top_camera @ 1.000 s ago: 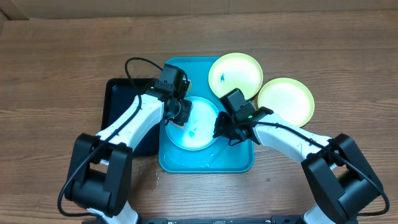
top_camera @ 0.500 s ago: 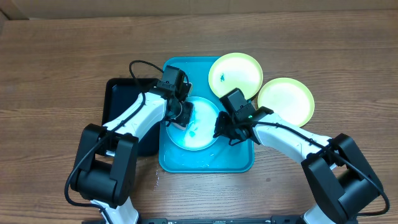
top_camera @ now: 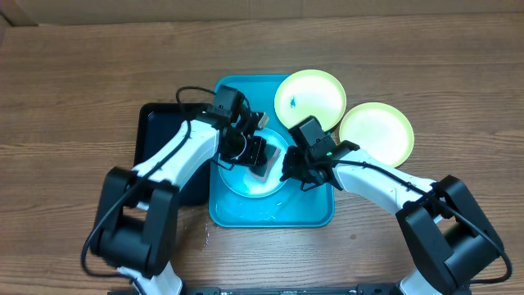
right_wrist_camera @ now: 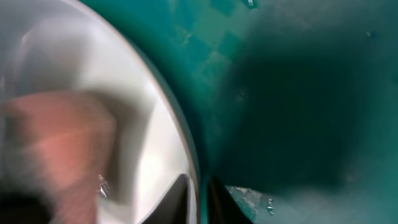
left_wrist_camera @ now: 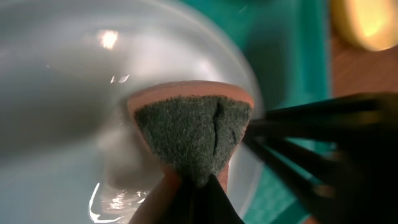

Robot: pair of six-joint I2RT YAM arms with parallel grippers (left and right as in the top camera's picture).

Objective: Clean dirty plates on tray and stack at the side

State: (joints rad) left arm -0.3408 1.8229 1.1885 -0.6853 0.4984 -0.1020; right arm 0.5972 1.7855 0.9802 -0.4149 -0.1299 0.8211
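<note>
1. The worktop is brown wood-grain board; a pale strip runs beyond its far edge.
2. The tray lies mid-worktop, towards the near edge, wet with droplets, with a black tray touching its left side.
3. The blue-rimmed plate lies inside the tray.
4. The left claw is clamped tight on an orange sponge, its dark scouring face turned up.
5. The right claw straddles the plate's right rim; whether it pinches the rim I cannot tell.
6. One yellow-green plate, smudged blue, overlaps the tray's far right corner; another yellow-green plate lies just right of it.
</note>
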